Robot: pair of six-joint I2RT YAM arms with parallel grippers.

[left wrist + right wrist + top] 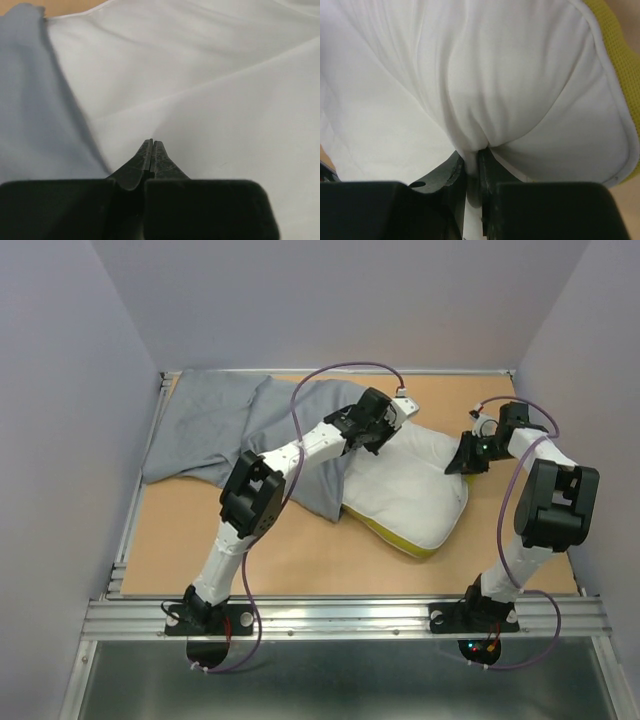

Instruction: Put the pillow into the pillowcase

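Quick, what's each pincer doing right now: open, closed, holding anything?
Left pincer: closed, tips together at the pillow; whether any fabric is caught cannot be told.
Right pincer: closed on a pinched fold of the pillow.

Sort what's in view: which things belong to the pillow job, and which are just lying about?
Job: pillow; pillowcase; left gripper, shut at the pillow; right gripper, pinching the pillow.
Just there: table; purple cables; metal rail.
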